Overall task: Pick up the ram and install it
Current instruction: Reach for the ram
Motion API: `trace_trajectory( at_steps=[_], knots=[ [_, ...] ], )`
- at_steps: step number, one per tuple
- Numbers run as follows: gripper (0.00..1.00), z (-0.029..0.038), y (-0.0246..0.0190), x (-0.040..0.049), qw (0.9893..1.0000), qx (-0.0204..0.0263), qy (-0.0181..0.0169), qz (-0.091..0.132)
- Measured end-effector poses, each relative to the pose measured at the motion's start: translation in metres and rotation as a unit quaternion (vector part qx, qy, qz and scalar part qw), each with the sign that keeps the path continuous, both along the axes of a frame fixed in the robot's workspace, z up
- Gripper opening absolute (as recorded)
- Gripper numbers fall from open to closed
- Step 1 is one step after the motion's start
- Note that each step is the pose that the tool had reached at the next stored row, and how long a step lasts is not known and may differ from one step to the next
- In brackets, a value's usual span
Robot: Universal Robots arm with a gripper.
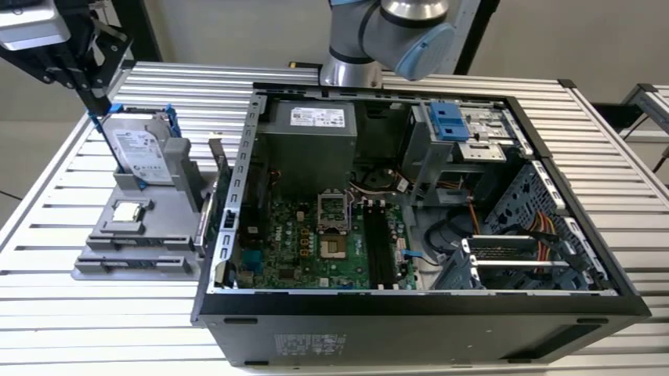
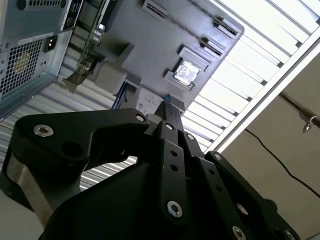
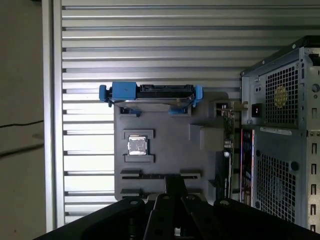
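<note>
My gripper (image 1: 100, 108) hangs at the exterior view's upper left, over the back of a grey fixture tray (image 1: 157, 235). Its black fingers (image 2: 167, 112) are pressed together, shut on nothing. In the first wrist view the gripper's tip (image 3: 175, 184) lies over the tray's long slots. A thin dark strip stands edge-up in the front slot (image 1: 136, 265); I cannot tell whether it is the ram. The open computer case (image 1: 544, 180) lies to the exterior view's right. Its green motherboard carries long black slots (image 1: 381, 244).
A hard drive in a blue caddy (image 1: 141, 149) stands upright at the tray's back, just below the gripper. A square silver chip (image 3: 137, 145) sits mid-tray. An expansion card with a metal bracket (image 1: 216, 160) stands between tray and case. All of this rests on a ribbed aluminium table (image 1: 63, 313).
</note>
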State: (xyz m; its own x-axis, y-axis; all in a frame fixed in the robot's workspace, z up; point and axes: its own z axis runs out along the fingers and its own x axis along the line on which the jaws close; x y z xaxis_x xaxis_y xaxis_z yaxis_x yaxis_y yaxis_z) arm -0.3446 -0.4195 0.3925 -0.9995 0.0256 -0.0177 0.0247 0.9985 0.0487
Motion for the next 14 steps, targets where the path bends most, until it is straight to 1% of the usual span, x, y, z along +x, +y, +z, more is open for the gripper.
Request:
trace_trajectory(
  at_steps=[14],
  knots=[
    [0.0, 0.0, -0.0115, -0.0003, 1.0, 0.0, 0.0, 0.0]
  ],
)
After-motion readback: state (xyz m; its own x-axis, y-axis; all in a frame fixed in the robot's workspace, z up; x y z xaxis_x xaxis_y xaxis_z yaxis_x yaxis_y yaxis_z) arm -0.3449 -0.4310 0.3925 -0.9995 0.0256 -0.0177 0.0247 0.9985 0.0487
